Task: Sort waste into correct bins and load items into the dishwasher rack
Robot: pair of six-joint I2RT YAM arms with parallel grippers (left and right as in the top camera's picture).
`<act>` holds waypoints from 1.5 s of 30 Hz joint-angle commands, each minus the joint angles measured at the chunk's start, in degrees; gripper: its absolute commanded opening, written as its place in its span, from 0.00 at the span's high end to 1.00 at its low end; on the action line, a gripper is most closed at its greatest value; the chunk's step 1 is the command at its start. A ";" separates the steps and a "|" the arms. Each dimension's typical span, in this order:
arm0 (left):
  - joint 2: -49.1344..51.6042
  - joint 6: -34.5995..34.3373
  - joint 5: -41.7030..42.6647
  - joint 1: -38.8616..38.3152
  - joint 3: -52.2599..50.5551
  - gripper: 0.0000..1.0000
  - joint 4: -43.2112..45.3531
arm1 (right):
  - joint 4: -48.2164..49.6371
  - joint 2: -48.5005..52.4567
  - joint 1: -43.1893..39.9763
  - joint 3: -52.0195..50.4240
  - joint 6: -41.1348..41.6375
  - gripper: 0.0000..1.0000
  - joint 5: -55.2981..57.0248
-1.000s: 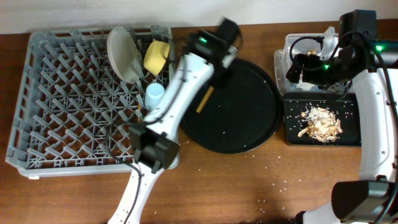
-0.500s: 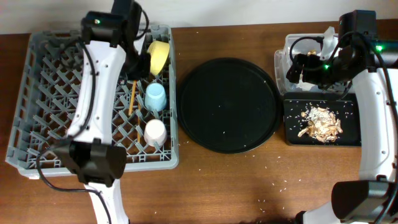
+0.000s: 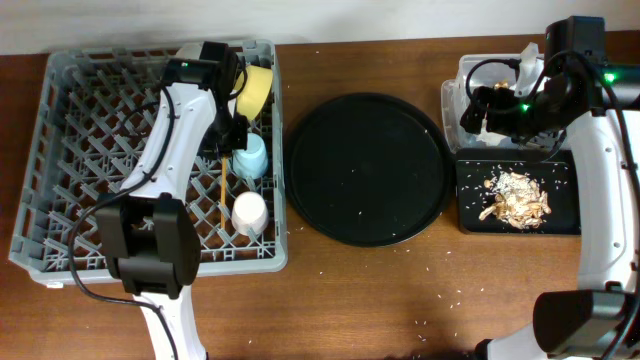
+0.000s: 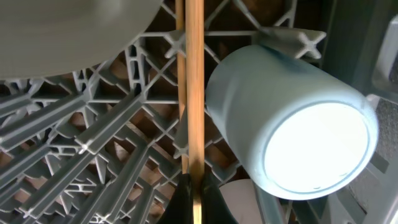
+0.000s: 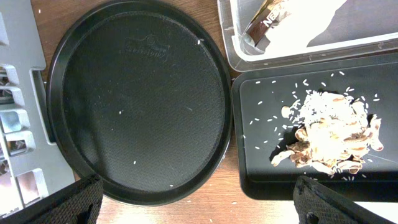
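Observation:
My left gripper is shut on a thin wooden chopstick, held low over the grey dishwasher rack. In the left wrist view the fingers pinch the chopstick, which runs along the rack grid beside the light-blue cup. The rack also holds the blue cup, a pink-white cup, a yellow bowl and a grey-white plate. My right gripper is open and empty, hovering by the clear tub.
The clear tub holds white napkins and a brown-gold scrap. The shallow black tray holds beige food bits. A large round black tray lies between rack and bins. Rice grains dot the shallow black tray.
My left arm swung from the round black tray to the rack with the chopstick, then shifted right and down beside the blue cup. The right arm has not moved.

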 commanded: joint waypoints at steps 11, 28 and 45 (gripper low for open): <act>-4.46 -0.70 -7.65 0.85 2.25 0.99 -0.15 | -0.02 0.13 0.31 -0.20 -0.59 0.02 0.52; -20.52 0.17 -2.32 0.83 5.51 0.48 -3.32 | -0.02 0.13 0.31 -0.20 -0.59 0.02 0.52; -26.91 0.17 -1.70 0.81 5.49 0.00 -4.15 | 11.10 -26.45 18.18 -6.16 -3.04 0.01 14.14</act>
